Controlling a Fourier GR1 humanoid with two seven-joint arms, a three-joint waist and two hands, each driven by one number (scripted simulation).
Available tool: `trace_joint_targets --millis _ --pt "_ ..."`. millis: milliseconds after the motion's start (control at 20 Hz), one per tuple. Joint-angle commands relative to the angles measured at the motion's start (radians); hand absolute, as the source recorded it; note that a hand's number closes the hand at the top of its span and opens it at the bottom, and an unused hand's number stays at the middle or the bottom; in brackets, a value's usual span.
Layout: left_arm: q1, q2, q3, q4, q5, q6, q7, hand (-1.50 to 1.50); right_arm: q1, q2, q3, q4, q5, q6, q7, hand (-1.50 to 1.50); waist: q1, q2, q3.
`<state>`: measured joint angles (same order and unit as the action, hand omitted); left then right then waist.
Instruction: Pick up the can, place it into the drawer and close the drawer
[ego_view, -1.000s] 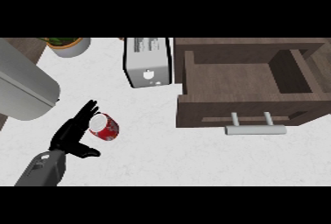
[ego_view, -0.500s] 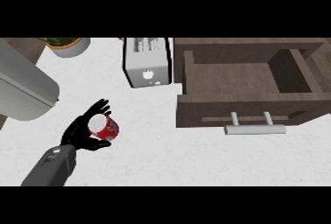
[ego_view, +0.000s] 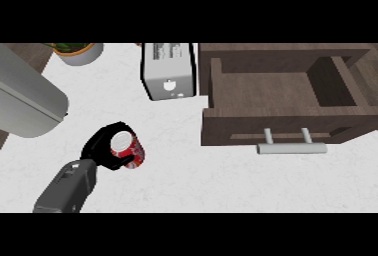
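Note:
A red can (ego_view: 128, 149) with a white top stands on the white counter at the lower left. My left hand (ego_view: 98, 145) is curled round it, fingers behind it and thumb across its front, so part of the can is hidden. The brown wooden drawer (ego_view: 279, 126) is pulled open at the upper right, well to the right of the can. Its silver bar handle (ego_view: 291, 148) faces the lower edge. My right hand does not show.
A white toaster (ego_view: 170, 71) stands just left of the drawer, above the can. A potted plant (ego_view: 77, 52) sits at the top left. A large grey rounded appliance (ego_view: 26, 104) fills the left edge. White counter (ego_view: 221, 180) stretches between can and drawer.
My left hand went from open beside the can to curled round it, and the forearm shifted slightly right. Drawer and toaster have not moved.

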<state>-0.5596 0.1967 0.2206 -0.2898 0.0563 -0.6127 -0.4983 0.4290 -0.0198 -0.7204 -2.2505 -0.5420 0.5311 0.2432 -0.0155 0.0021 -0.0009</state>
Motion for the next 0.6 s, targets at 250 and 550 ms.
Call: trace_joint_targets --millis 250,550 --pt "0.023 -0.039 0.045 -0.168 0.095 0.021 0.019 1.5 0.027 0.0 -0.033 -0.045 -0.05 -0.029 0.03 -1.5 0.02 -0.007 0.001" --pt "0.065 -0.135 0.131 -0.271 0.167 0.334 0.007 1.5 0.007 0.012 -0.025 -0.027 -0.012 -0.031 0.019 -1.5 0.032 -0.01 0.002"
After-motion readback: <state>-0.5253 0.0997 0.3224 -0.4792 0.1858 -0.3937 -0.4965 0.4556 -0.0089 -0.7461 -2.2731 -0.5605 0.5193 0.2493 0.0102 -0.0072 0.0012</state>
